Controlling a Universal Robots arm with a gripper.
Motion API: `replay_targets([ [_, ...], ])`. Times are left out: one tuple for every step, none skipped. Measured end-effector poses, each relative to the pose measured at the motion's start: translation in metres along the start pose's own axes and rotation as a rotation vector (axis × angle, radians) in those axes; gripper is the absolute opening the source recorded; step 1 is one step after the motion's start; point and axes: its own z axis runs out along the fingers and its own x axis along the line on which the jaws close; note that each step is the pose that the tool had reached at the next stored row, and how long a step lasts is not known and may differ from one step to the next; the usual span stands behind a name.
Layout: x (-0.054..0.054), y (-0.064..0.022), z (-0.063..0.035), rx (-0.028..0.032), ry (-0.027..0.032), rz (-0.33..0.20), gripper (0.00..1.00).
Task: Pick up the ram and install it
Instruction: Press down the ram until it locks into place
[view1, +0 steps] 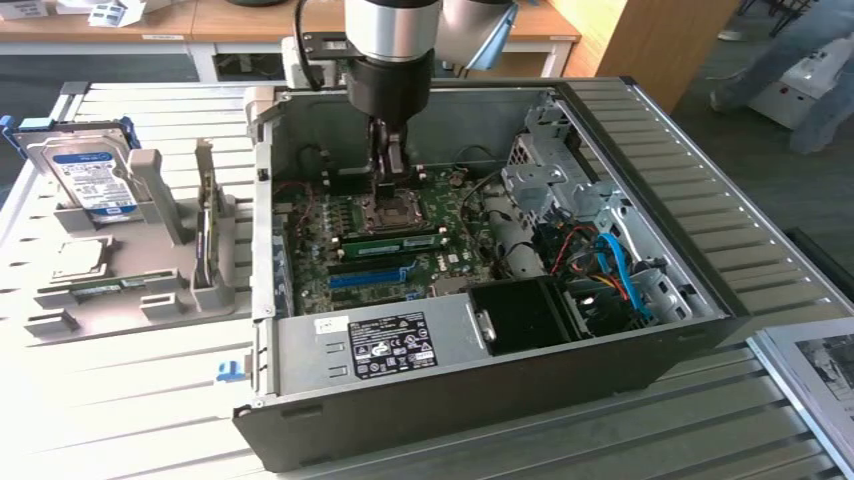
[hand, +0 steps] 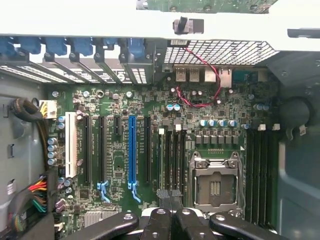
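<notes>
A green ram stick with a pale label stands on edge in a slot of the motherboard, between the CPU socket and the long blue slot. My gripper hangs inside the open computer case, just above the socket and a little behind the ram. Its fingers are shut together with nothing between them. In the wrist view the shut fingertips of the gripper hover over the black memory slots beside the CPU socket.
A grey holder at the exterior view's left carries a hard drive, a chip and another thin board on edge. The case walls, power supply and cables crowd the motherboard.
</notes>
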Motion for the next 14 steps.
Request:
replay_targets([
  [0.000, 0.0000, -0.0015, -0.0001, 0.0001, 0.000, 0.10],
  [0.000, 0.0000, -0.0031, -0.0001, 0.0001, 0.000, 0.10],
  [0.000, -0.0001, -0.0044, 0.0000, 0.0001, 0.000, 0.10],
  [0.000, -0.0001, -0.0057, 0.0000, 0.0001, 0.000, 0.10],
  [0.000, -0.0001, -0.0070, -0.0001, 0.0001, 0.000, 0.10],
  [0.000, -0.0001, -0.0082, 0.0000, 0.0002, 0.000, 0.10],
  [0.000, -0.0001, -0.0094, 0.0000, 0.0002, 0.000, 0.10],
  [0.000, -0.0001, -0.0106, -0.0001, 0.0003, 0.000, 0.10],
  [0.000, -0.0001, -0.0117, 0.0000, 0.0003, 0.000, 0.10],
  [0.000, -0.0001, -0.0129, 0.0000, 0.0004, 0.000, 0.10],
  [0.000, -0.0001, -0.0140, 0.0000, 0.0005, 0.000, 0.10],
  [0.000, -0.0002, -0.0151, 0.0000, 0.0005, 0.000, 0.10],
  [-0.001, -0.0002, -0.0161, 0.0000, 0.0005, 0.000, 0.10],
  [-0.001, -0.0002, -0.0173, -0.0001, 0.0006, 0.000, 0.10],
])
